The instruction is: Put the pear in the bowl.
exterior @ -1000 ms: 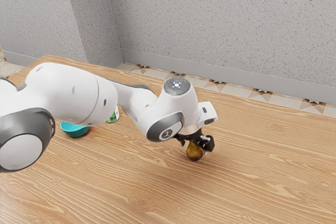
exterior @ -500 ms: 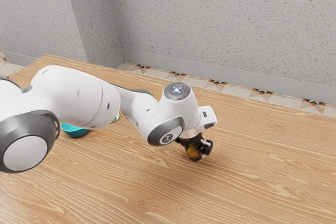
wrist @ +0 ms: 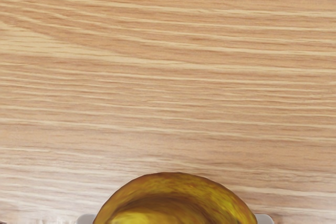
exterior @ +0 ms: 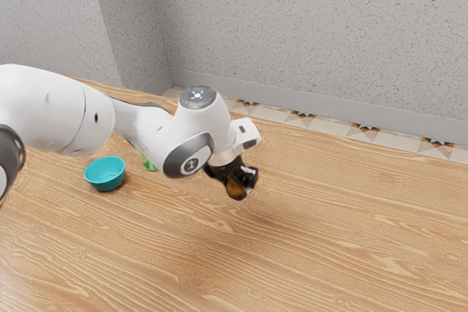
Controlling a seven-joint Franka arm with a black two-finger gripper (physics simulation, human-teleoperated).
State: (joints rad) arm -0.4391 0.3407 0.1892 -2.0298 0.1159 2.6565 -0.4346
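Note:
My gripper [exterior: 238, 180] is shut on the brownish-yellow pear [exterior: 236, 188], holding it above the table, toward the middle of the exterior view. In the wrist view the pear [wrist: 176, 200] looms large, with a pale fingertip against each of its two sides. The teal bowl [exterior: 105, 174] stands on the table toward the exterior view's left, apart from the gripper; its inside looks bare.
A green and white object [exterior: 148, 163] stands close to the bowl, partly hidden behind the arm. The wooden table [exterior: 329, 231] stretches under the arm, with a speckled wall beyond its far edge.
The arm has carried the pear up and toward the exterior view's left, off its earlier spot. More of the bowl is uncovered as the arm has shifted.

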